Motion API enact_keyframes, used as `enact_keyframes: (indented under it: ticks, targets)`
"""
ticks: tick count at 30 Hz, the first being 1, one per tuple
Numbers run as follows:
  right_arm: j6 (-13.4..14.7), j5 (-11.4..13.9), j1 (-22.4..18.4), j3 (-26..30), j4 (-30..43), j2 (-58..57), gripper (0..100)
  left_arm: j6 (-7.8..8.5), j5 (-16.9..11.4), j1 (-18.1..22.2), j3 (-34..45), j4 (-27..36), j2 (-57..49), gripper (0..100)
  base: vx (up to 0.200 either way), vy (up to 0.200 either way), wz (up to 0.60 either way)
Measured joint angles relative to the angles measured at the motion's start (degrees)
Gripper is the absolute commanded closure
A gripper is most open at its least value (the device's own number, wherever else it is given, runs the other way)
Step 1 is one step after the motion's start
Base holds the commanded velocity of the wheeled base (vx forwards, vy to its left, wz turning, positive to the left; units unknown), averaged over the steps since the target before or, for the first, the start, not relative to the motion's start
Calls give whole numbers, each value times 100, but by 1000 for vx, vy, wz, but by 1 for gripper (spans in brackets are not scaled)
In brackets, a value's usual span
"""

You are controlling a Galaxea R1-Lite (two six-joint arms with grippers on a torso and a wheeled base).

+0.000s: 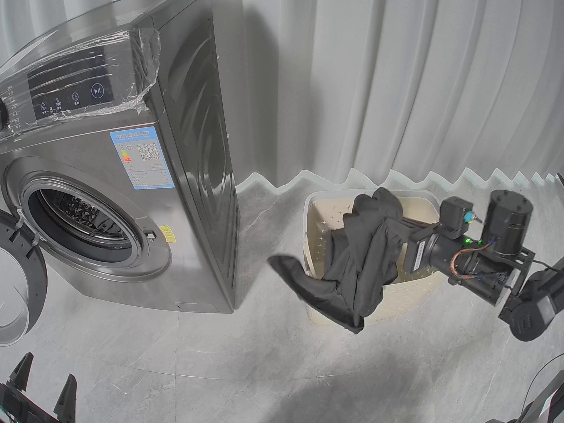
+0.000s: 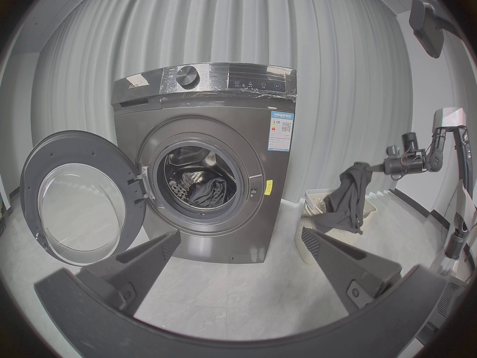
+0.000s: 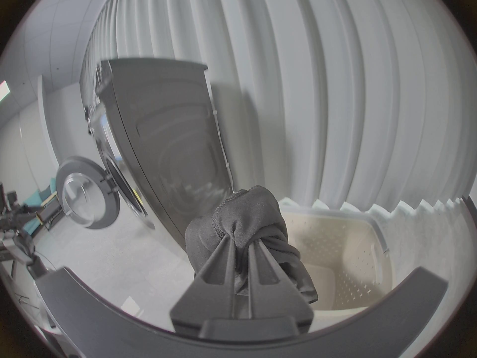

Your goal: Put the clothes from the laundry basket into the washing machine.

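Partly, dark garment hides basket (right fingers clamped).

dark garment: hanging above cream laundry basket | washing machine: door open, dark cloth inside

Head view: high, angled down on grey metal front-load washing machine and cream perforated plastic laundry basket. Left wrist view: low, facing machine front, basket at side. Right wrist view: close over basket, machine side-on beyond.
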Motion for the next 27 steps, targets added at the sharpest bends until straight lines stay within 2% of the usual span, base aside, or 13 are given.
enact_keyframes:
  ticks: [7, 13, 22, 27]
  targets:
    - [94, -118, 85, 105, 4, -990, 100, 22, -5, -2, 0, -2, 0, 0, 0, 0, 0]
    - [99, -137, 99, -63, 79, -1467, 100, 27, -7, -2, 0, 0, 0, 0, 0, 0, 0]
    - [96, -137, 101, -59, 85, -1715, 100, 22, -9, 0, 0, 0, 0, 0, -200, 0, 0]
    - [99, -150, 94, -2, 90, -1751, 100, 18, -7, 0, 0, -2, 0, 0, 0, 0, 0]
